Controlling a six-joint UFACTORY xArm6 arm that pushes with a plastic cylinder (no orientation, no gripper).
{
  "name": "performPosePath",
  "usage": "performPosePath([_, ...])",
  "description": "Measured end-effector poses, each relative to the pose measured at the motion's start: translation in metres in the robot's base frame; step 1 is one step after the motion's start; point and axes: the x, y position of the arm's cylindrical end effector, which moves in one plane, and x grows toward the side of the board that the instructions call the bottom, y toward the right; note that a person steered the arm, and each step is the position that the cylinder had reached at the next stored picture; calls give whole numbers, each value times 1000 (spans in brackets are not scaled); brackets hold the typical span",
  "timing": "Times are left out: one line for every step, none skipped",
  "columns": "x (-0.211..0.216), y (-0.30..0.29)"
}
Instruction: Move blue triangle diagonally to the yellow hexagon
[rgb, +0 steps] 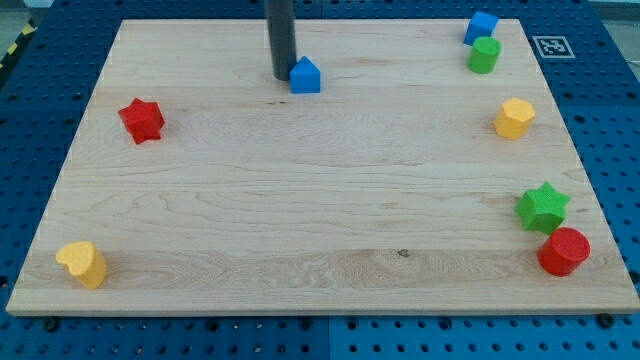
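From the one camera, the wooden counter (320, 200) lies on a blue board with holes. There is no claw here, so nothing is open, closed or holding; the arm ends in a dark rod. My tip (281, 76) stands near the view's top, a bit left of the middle. The blue triangle (305, 76) sits right beside my tip, on its right; it looks like they touch, but I cannot be sure. The yellow hexagon (514, 118) is far off by the view's right edge, lower than the triangle. Above it sit a green cylinder (484, 55) and a blue cube (480, 27), close together. A green star (542, 207) and a red cylinder (564, 251) are at the bottom right. A red star (142, 120) is on the left, and a yellow block (82, 264) at the bottom left
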Motion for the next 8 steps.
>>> performPosePath([14,36])
performPosePath([40,59])
performPosePath([66,70])
performPosePath([86,78])
performPosePath([92,91])
performPosePath([92,105])
performPosePath([91,110])
performPosePath([91,110])
